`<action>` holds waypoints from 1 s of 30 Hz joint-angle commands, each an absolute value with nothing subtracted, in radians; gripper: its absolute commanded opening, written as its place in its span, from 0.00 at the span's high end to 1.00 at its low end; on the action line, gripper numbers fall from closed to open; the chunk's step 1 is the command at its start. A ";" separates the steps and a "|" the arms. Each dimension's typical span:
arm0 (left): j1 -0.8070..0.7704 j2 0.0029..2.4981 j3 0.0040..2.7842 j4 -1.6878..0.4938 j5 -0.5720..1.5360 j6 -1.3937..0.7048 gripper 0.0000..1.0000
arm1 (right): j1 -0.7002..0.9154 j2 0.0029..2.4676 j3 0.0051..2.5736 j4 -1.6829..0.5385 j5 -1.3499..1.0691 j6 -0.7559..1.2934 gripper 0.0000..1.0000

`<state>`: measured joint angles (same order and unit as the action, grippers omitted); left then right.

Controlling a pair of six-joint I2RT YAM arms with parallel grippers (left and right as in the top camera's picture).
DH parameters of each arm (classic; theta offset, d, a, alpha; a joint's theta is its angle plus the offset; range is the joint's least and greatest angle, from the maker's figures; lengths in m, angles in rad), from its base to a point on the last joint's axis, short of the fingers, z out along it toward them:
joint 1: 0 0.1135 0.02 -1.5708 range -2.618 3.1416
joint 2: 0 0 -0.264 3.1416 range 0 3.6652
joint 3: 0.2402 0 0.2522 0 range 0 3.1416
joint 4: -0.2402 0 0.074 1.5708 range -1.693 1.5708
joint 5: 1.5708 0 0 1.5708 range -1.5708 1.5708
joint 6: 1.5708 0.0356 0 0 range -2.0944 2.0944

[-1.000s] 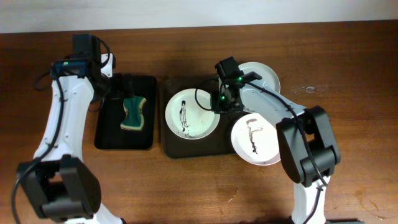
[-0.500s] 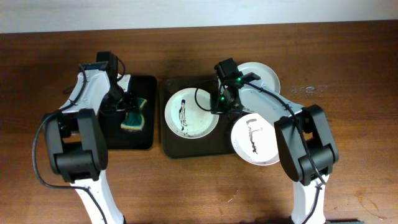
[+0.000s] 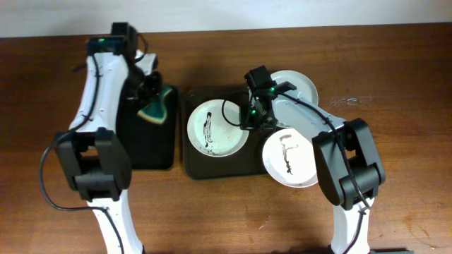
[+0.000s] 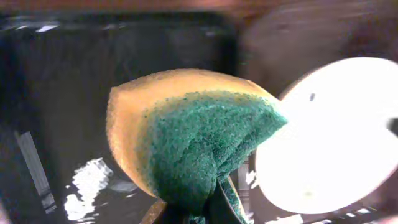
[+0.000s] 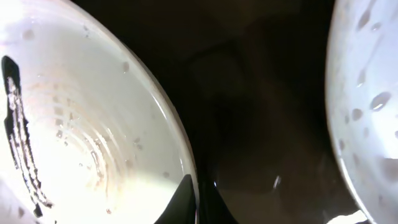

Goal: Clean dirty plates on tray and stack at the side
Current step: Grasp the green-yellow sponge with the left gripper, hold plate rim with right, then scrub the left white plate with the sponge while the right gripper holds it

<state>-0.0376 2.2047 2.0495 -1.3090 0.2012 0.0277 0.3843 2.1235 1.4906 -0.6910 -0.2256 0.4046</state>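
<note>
My left gripper (image 3: 150, 97) is shut on a yellow and green sponge (image 3: 157, 111) and holds it above the back of the black tray (image 3: 141, 152). In the left wrist view the sponge (image 4: 186, 143) fills the middle, pinched at its lower end. On the dark brown tray (image 3: 194, 169) lies a white plate (image 3: 215, 128) with a dark streak. My right gripper (image 3: 250, 118) is shut on this plate's right rim; the right wrist view shows the fingertips (image 5: 186, 199) pinching the rim of the plate (image 5: 81, 124). A second streaked plate (image 3: 291, 159) overhangs the tray's front right. A third plate (image 3: 296, 86) sits behind.
The black tray lies just left of the brown tray, its floor wet and glinting (image 4: 87, 180). Bare wooden table (image 3: 395, 141) spreads to the right of the plates and along the front. A pale wall edge runs along the back.
My left gripper has shut on the sponge and lifted it off the black tray, toward the back and right. My right gripper has finished closing on the plate's rim.
</note>
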 commanded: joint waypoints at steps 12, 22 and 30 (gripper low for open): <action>-0.385 2.465 1.916 -1.204 0.107 -0.312 1.00 | 0.352 2.140 1.489 -0.702 -0.262 0.406 0.96; -0.390 2.468 1.903 -1.120 0.625 0.012 1.00 | 0.352 2.140 1.489 -0.702 -0.263 0.405 0.96; -0.302 2.468 2.018 -0.915 0.128 -0.303 1.00 | 0.353 2.141 1.475 -0.706 -0.262 0.405 0.96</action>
<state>-0.3496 2.4111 1.9556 -1.0016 0.4461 -0.2447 0.3279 2.1250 1.4933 -0.6773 -0.2218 0.4160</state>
